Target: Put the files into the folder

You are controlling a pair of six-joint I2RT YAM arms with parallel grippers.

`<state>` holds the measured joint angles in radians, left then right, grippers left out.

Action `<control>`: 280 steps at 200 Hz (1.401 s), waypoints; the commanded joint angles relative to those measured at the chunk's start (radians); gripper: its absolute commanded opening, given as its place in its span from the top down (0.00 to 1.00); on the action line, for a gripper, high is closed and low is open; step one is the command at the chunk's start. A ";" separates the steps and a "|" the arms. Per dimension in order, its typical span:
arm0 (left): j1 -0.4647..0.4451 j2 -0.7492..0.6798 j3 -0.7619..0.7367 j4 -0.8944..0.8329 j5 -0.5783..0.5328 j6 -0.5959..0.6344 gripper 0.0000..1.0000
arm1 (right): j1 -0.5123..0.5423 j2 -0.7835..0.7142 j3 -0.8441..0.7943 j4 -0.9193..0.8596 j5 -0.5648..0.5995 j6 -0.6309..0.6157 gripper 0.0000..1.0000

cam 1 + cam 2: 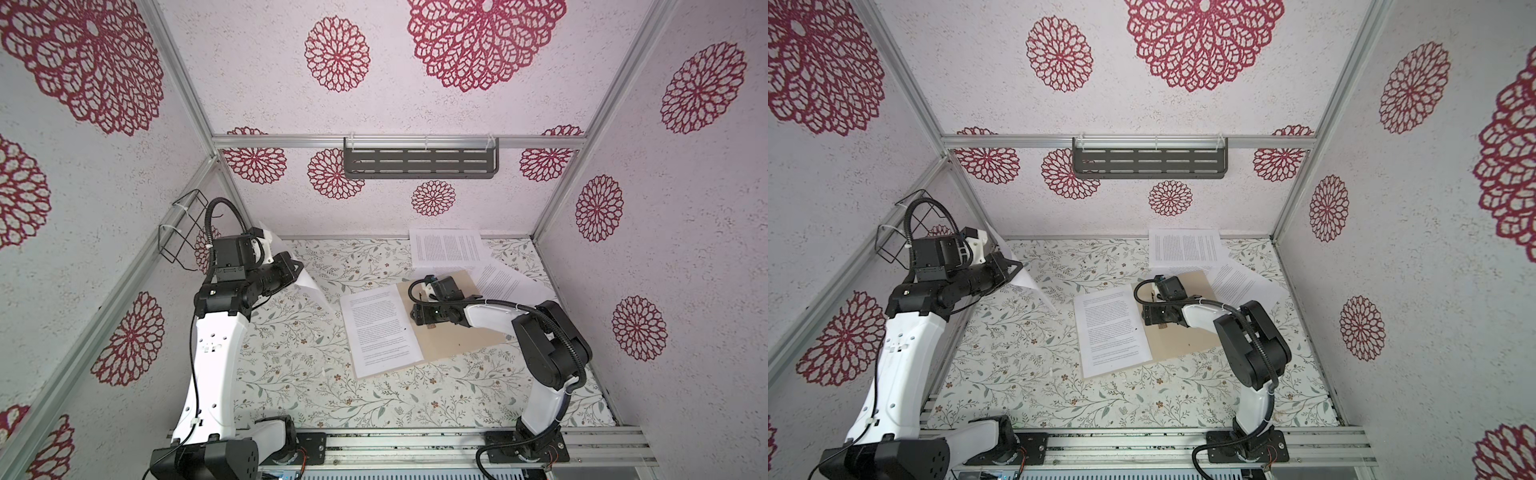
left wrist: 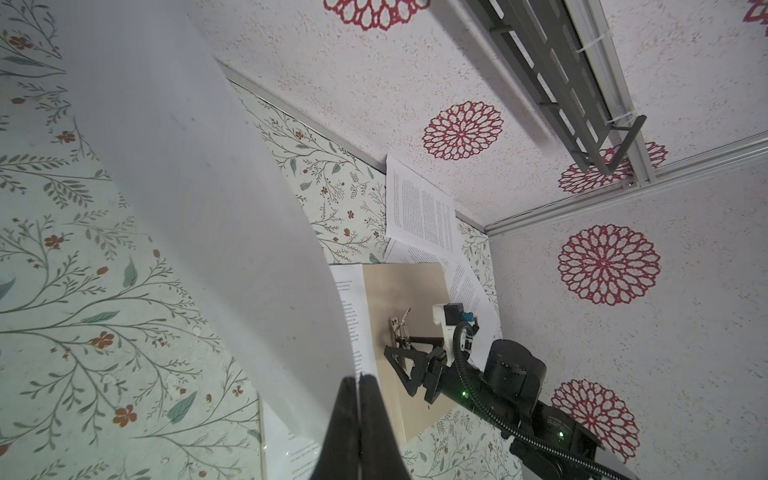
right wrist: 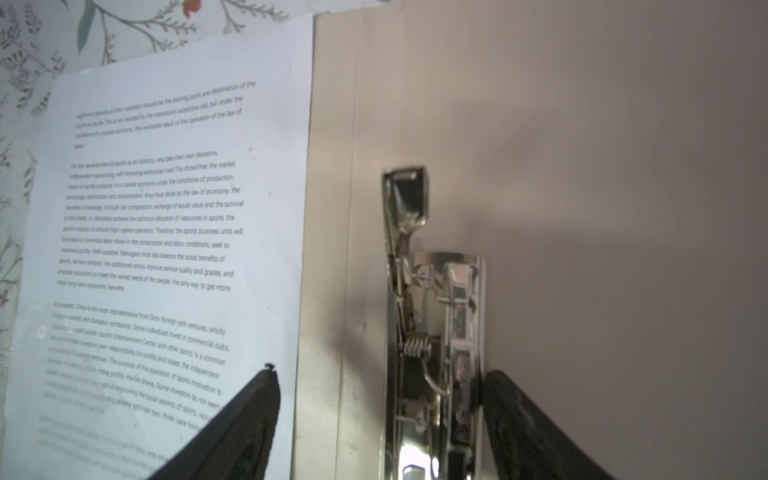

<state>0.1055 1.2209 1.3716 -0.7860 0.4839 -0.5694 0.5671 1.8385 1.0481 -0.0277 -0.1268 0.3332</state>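
My left gripper (image 2: pixel 358 379) is clamping shut on a lifted sheet (image 2: pixel 199 199), fingers (image 2: pixel 374 419) pressed together w/ the paper's edge between them. In both top views it's hanging above the table (image 1: pixel 291 374) at approx 10 o'clock from the folder (image 1: pixel 457 338), well apart from it. The sheet is drooping off it toward 4 o'clock, curling, blank side showing. Can't tell if its low tip is touching the table.

The folder is lying open and flat at abt the table's centre. A printed sheet (image 1: pixel 380 328) is lying text-up on its 9 o'clock half.

My right gripper (image 3: pixel 380 376) is hovering low over the folder's spine w/ jaws apart, straddling the metal clip (image 3: pixel 436 311) and not closed on it. One finger (image 3: pixel 249 415) is sitting over the printed sheet. The other (image 3: pixel 511 415) is just beside the clip on the bare-cardboard side, maybe touching it. The clip's lever is standing up off its base in the left wrist view.

Two more printed sheets are lying at 12 to 2 o'clock of the folder. The back sheet (image 1: pixel 446 247) is resting against the back wall, far edge riding up it. The side sheet (image 1: pixel 505 280) is lying w/ one corner under the back sheet and meeting the folder's far corner. Can't tell which is on top there.
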 commanded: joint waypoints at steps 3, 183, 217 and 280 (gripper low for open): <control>-0.008 0.023 0.036 0.067 -0.002 -0.025 1.00 | 0.061 0.014 -0.002 0.021 -0.005 0.062 0.23; -0.548 0.295 0.205 0.253 -0.052 -0.176 1.00 | -0.089 -0.357 -0.211 0.196 0.038 0.278 0.01; -0.720 0.472 0.371 0.274 -0.055 -0.196 1.00 | -0.263 -0.495 -0.322 0.201 -0.011 0.250 0.01; -0.816 0.527 0.369 0.298 -0.050 -0.233 1.00 | -0.362 -0.621 -0.453 0.250 -0.003 0.273 0.01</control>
<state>-0.7265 1.8122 1.8030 -0.5278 0.4553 -0.7792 0.2279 1.2655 0.6090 0.1825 -0.1276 0.6037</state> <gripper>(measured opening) 0.057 0.989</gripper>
